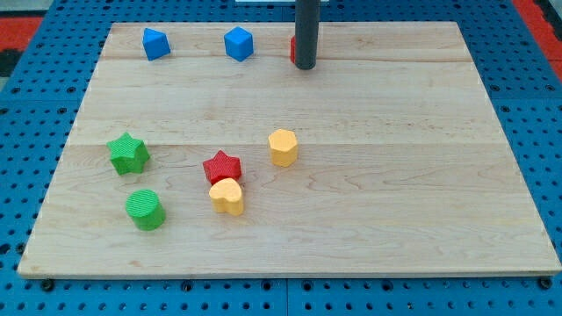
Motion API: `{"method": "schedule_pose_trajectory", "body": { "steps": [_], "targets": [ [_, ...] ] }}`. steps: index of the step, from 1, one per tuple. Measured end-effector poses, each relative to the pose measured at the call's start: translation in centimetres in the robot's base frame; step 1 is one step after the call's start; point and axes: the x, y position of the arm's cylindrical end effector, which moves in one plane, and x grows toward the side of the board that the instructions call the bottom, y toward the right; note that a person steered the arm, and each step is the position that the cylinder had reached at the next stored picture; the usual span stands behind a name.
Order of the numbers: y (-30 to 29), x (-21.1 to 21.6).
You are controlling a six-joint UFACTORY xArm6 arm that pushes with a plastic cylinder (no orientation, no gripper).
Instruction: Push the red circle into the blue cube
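Note:
The red circle [292, 50] is almost wholly hidden behind my rod near the view's top edge; only a thin red sliver shows at the rod's left side. The blue cube [238, 43] sits to its left, with a gap between them. My tip [305, 66] rests on the board right in front of the red circle, at its right side; whether it touches the block cannot be made out.
A second blue block [155, 43] lies at the top left. A red star [222, 166], a yellow heart [227, 196] and a yellow hexagon [283, 147] sit mid-board. A green star [128, 154] and green cylinder [145, 209] lie at the lower left.

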Motion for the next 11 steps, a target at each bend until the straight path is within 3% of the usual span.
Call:
{"method": "schedule_pose_trajectory", "body": {
  "steps": [1,2,3,4,9,10,11],
  "targets": [
    [0.5,-0.1],
    [8.1,-2.2],
    [6.5,-6.4],
    [1.8,-4.2],
    [-5.4,0.5],
    [-1.5,4.6],
    [6.8,8.2]
  ]
}}
